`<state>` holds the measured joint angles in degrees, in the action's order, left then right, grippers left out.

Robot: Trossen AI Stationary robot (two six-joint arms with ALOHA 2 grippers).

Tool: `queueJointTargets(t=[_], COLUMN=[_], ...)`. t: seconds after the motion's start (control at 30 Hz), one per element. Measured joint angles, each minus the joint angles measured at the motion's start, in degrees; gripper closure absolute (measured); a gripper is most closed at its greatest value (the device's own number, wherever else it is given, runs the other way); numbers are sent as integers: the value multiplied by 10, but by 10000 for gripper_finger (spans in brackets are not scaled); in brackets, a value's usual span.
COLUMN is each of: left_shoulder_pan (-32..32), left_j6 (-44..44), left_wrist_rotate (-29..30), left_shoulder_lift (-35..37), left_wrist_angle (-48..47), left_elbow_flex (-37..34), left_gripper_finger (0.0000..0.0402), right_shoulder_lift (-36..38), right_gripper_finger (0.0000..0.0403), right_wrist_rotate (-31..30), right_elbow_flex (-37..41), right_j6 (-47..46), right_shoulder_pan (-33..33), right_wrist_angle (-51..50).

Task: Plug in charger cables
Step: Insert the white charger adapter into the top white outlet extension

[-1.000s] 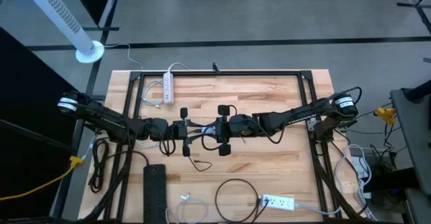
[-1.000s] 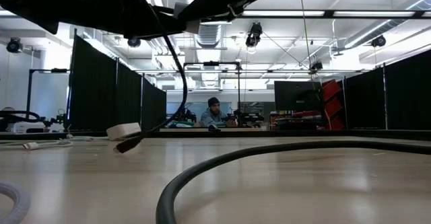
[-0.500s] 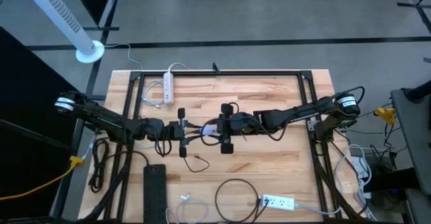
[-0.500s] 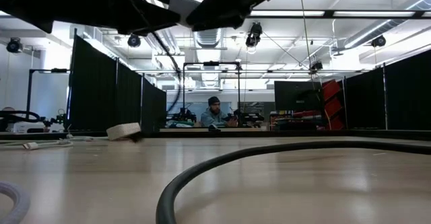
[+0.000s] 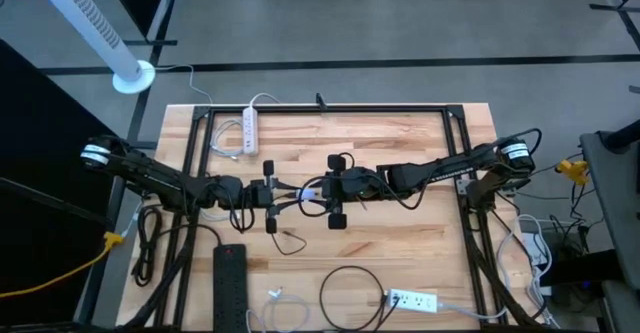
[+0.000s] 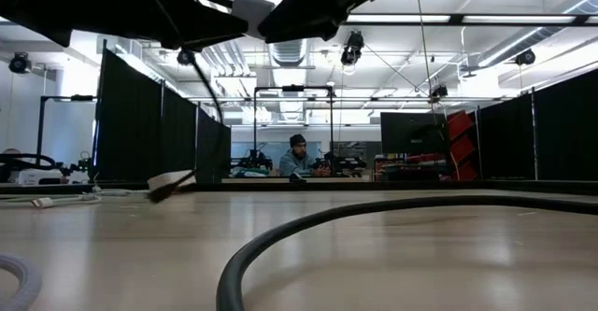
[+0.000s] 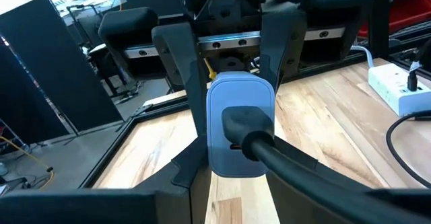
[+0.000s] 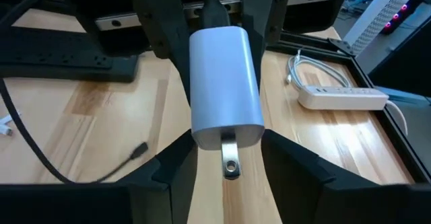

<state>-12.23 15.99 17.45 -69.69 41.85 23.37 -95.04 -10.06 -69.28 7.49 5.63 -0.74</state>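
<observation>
Both grippers, left (image 5: 272,195) and right (image 5: 325,192), clamp a small, rigid white charger (image 8: 225,89) mid-frame; its limp black cable (image 7: 296,173) trails.

A grey floor (image 5: 400,33) surrounds the wooden counter (image 5: 400,238). A white tower fan (image 5: 90,28) stands nearby. Beyond, black curtain partitions (image 6: 159,124), ceiling strip lights (image 6: 448,19) and a seated person (image 6: 297,157).

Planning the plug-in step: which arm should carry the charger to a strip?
Left, likely: the white charger's prongs point into the right gripper, and the white power strip lies on its side. Left gripper is at the cable end.
</observation>
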Motion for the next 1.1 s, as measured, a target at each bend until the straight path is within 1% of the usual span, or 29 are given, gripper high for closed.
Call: queueJointTargets(t=[0.17, 0.3, 0.43, 0.5, 0.6, 0.8, 1.07, 1.1], left_shoulder_pan=[0, 0, 0, 0, 0, 0, 0, 0], left_j6=[0, -1, -2, -2, -5, 3, 2, 1], left_wrist_rotate=[0, 0, -2, -2, -1, -1, -1, -1], left_shoulder_lift=[0, 0, -1, -2, -2, -2, -2, -2], left_wrist_angle=[-1, -2, -8, -7, -6, 15, 16, 17], left_elbow_flex=[0, -2, -3, -3, -3, -4, -2, -2], left_gripper_finger=[290, 290, 290, 290, 290, 290, 290, 284], right_shoulder_lift=[0, 0, 1, 2, 2, 3, 3, 3], right_gripper_finger=[258, 249, 239, 246, 290, 285, 285, 285], right_wrist_rotate=[0, 3, 24, 26, 26, 27, 26, 26], right_elbow_flex=[-1, -1, -2, -2, -2, -3, -3, -3], right_j6=[0, 0, 2, 0, 6, 11, 8, 8], right_shoulder_pan=[1, 1, 0, 1, 1, 1, 1, 1], right_wrist_angle=[1, 4, 14, 18, 14, 3, -1, -1])
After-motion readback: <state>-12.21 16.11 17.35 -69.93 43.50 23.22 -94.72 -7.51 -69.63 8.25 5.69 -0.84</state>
